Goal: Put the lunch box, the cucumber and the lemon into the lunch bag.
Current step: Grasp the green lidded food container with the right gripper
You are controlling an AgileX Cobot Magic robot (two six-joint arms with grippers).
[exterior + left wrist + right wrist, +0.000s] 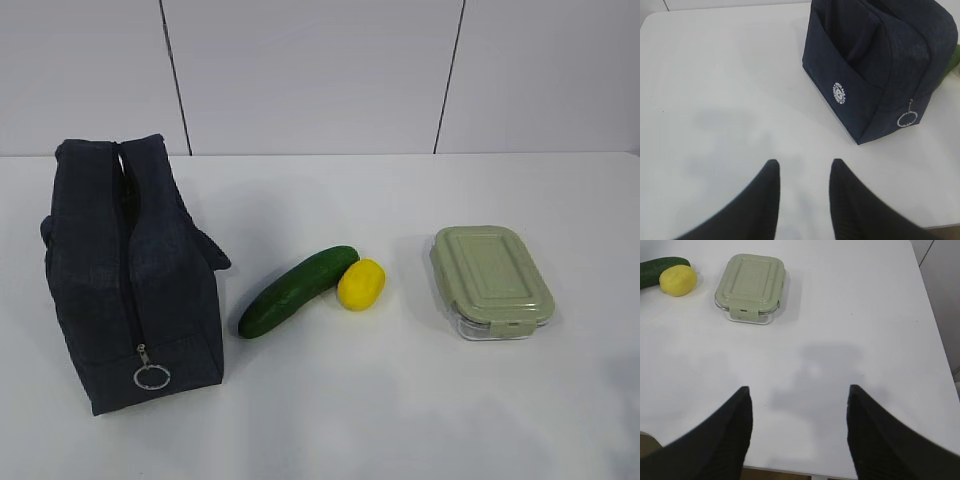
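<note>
While the lunch bag is standing upright at the left of the white surface, its top zipper is running open down to the near end, where a silver ring pull is hanging. The bag is dark navy fabric, boxy, and it is showing a small round white logo on its side. Just right of it the dark green cucumber is lying at a slant, and the small yellow lemon is touching its far end. Further right the lunch box is sitting flat, clear glass under a pale green clip lid. The left gripper is hovering open and empty, and the right gripper is also standing wide open, holding nothing.
</note>
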